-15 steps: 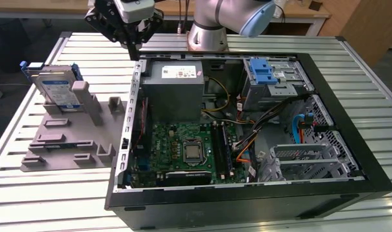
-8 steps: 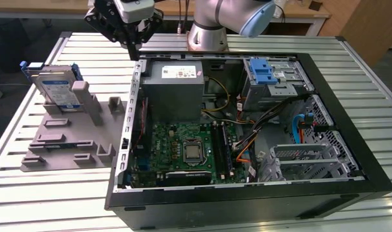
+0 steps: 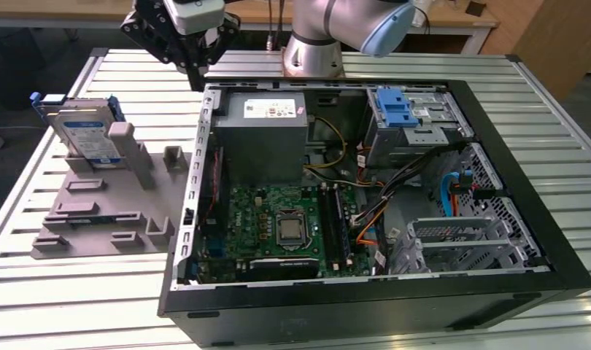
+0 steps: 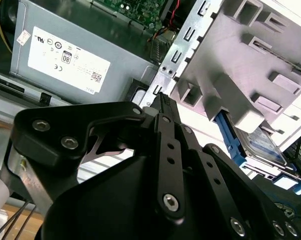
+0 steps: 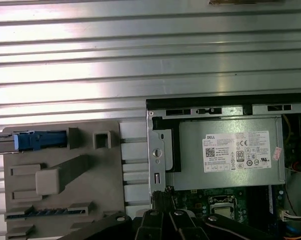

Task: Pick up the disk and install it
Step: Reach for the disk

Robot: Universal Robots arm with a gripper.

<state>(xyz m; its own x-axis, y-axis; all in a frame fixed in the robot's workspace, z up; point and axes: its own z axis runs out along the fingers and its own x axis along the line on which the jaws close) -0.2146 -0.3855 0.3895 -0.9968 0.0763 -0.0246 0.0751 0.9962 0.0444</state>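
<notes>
Nearest in the exterior view is the black computer case (image 3: 373,310), lying open on the metal table (image 3: 82,299), with the green motherboard (image 3: 276,219) inside. At the exterior view's left, beside the case, sits a grey holder (image 3: 91,219). The disk (image 3: 86,135) stands on its edge at the far end of the holder, in the left middle of the frame. It is flat and silver-grey, with a white and blue sticker on its face and blue plastic strips along its sides. Farther back in the case are the grey power supply (image 3: 261,135) and the metal drive cage (image 3: 412,120) with a blue latch. Farthest, in the upper left of the frame, the claw (image 3: 196,79) hangs by the far corner of the case, well apart from the disk. Its fingers are pressed together and hold nothing. I think a closed claw going down on the disk would poke it and could tip it out of the holder. The claw is close to the case wall too, so a low sideways move could bump the metal. The loose wires (image 3: 412,175) near the cage might catch the disk.
</notes>
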